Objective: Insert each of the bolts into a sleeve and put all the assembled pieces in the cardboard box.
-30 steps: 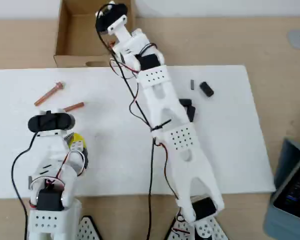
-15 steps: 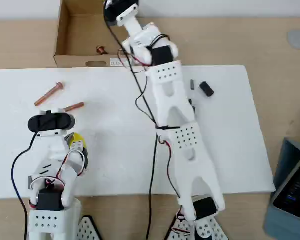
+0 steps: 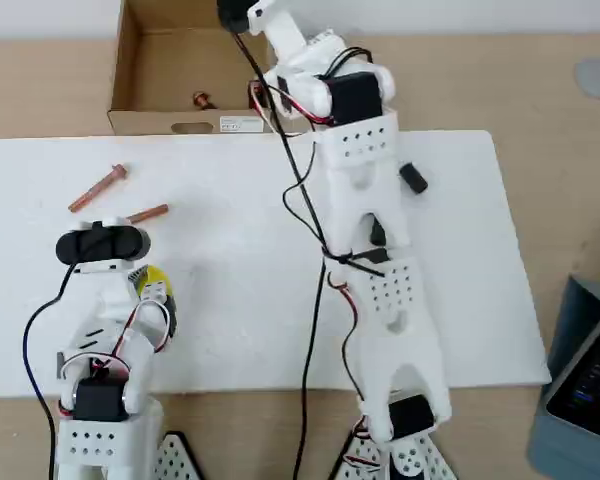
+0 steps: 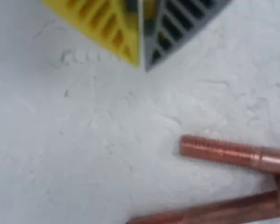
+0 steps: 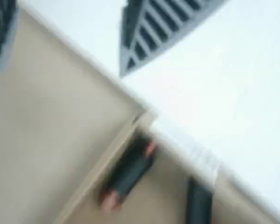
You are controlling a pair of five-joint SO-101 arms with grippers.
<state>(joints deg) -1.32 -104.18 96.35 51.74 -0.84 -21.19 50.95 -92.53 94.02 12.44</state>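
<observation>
1 assembled piece (image 3: 202, 99) is seen lying inside the cardboard box (image 3: 123, 60); the right claw (image 5: 60, 65) is held above it, spread wide and empty, so that delivery is judged complete; the left claw (image 4: 141, 58) is pinched closed on nothing, near a long bolt (image 3: 98, 187) and a short bolt (image 3: 147, 213) on the white surface (image 3: 230, 300); a black sleeve (image 3: 412, 177) lies well apart; next, 1 bolt must be gripped and mated with that sleeve.

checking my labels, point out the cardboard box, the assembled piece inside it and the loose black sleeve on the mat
cardboard box (image 3: 145, 121), high view, on its front wall
assembled piece (image 3: 202, 100), high view, on its middle
black sleeve (image 3: 413, 178), high view, on the middle of its body
</observation>
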